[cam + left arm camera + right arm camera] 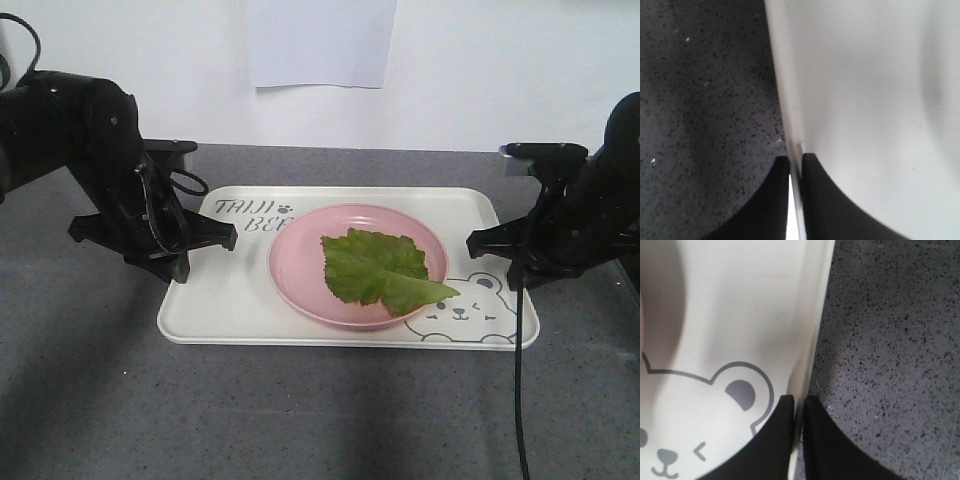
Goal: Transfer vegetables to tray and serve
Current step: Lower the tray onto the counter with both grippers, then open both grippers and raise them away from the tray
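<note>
The green lettuce leaf (380, 268) lies flat in a round pink plate (300, 262), which stands on the cream tray (230, 300) with bear drawing and grey lettering. My left gripper (178, 268) is shut on the tray's left rim (787, 115); one finger is outside the rim, the other inside. My right gripper (520, 278) is shut on the tray's right rim (812, 340), next to the bear's ear (741, 392). In the wrist views the left gripper (796, 162) and the right gripper (799, 402) each pinch the thin rim.
The tray is held up above a grey speckled tabletop (300, 410). A white wall with a paper sheet (320, 40) stands behind the table. A black cable (520, 400) hangs from the right arm down across the front.
</note>
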Controlling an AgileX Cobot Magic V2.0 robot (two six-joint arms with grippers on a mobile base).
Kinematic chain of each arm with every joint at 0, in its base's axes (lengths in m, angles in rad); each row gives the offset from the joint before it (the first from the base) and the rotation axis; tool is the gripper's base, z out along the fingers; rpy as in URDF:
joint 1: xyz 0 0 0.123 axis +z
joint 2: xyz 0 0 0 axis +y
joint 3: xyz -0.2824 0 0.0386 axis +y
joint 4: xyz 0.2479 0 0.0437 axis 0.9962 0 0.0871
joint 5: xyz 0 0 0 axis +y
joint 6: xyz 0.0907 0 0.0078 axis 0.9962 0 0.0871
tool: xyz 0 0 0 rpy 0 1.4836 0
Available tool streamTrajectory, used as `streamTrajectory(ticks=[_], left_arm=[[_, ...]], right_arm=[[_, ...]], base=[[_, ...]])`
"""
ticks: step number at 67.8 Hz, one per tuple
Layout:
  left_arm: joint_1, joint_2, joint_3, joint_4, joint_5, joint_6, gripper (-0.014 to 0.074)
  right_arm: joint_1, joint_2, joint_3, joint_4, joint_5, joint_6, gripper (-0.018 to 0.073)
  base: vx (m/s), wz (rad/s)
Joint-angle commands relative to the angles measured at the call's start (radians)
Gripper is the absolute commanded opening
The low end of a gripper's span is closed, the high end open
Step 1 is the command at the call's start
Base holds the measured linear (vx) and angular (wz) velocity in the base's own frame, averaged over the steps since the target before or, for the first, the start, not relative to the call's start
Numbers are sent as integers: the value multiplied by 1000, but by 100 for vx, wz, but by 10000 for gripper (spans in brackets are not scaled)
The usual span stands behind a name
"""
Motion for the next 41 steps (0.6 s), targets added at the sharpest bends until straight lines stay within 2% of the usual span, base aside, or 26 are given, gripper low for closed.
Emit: streamTrajectory(ticks=[1,28,41], left_arm=[[-7,-27,-26,-5,-59,13,-6],[-7,10,-26,-5,-115,-3,-6],[-7,10,-27,28,-120,-27,-6]], right_arm=[[1,-12,-30,6,-57,-38,-4],[1,72,-30,26,-97,-38,-4],[1,90,-30,35,-109,-38,-4]], base=[[0,0],[0,0],[0,0]])
